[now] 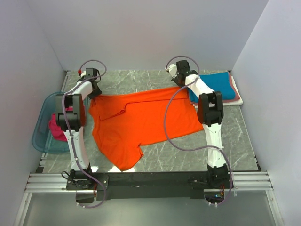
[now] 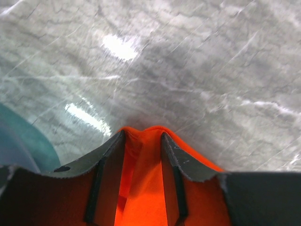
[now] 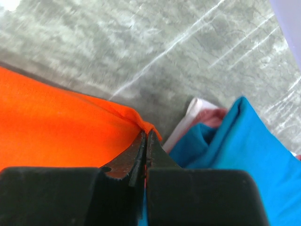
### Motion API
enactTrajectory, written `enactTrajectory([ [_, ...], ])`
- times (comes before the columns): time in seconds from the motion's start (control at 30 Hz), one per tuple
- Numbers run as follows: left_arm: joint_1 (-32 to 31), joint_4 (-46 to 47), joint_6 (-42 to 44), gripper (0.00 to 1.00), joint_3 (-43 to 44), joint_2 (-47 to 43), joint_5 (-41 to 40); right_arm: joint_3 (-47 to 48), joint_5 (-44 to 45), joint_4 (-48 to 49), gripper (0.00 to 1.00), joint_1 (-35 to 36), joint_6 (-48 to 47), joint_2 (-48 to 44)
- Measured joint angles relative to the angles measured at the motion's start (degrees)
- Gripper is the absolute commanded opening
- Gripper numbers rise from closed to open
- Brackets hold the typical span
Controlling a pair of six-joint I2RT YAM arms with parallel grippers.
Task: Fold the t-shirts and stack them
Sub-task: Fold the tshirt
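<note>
A bright orange t-shirt (image 1: 141,120) lies spread on the grey marbled table, its far edge stretched between my two grippers. My left gripper (image 1: 94,88) is at the shirt's far left corner. In the left wrist view its jaws (image 2: 142,134) stand apart with orange cloth (image 2: 143,179) lying between them and bunched over the tips. My right gripper (image 1: 180,84) is at the far right corner, shut on an orange fold (image 3: 70,127) in the right wrist view (image 3: 145,133). Folded teal (image 1: 217,84), pink and white tees are stacked at the far right.
A translucent blue tub (image 1: 43,136) stands at the left edge with a magenta shirt (image 1: 56,131) in it. The stack's teal tee (image 3: 254,141), pink tee (image 3: 214,115) and white tee (image 3: 188,122) lie just right of my right fingers. White walls enclose the table.
</note>
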Motion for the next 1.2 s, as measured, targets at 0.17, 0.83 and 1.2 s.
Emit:
enactTrajectory([
  [0.17, 0.24, 0.15, 0.02, 0.46, 0.79, 0.46, 1.22, 1.01, 1.53, 1.27, 0.13, 0.0, 0.57, 1.7],
  [0.83, 0.9, 19.74, 9.14, 1.0, -19.32, -44.19, 19.47, -13.18, -23.98, -1.84, 0.66, 0.98, -1.11, -24.72],
  [1.2, -0.17, 5.97, -4.17, 0.81, -48.33, -78.09, 39.21, -58.55, -54.03, -18.25, 0.67, 10.1, -33.44, -62.42],
])
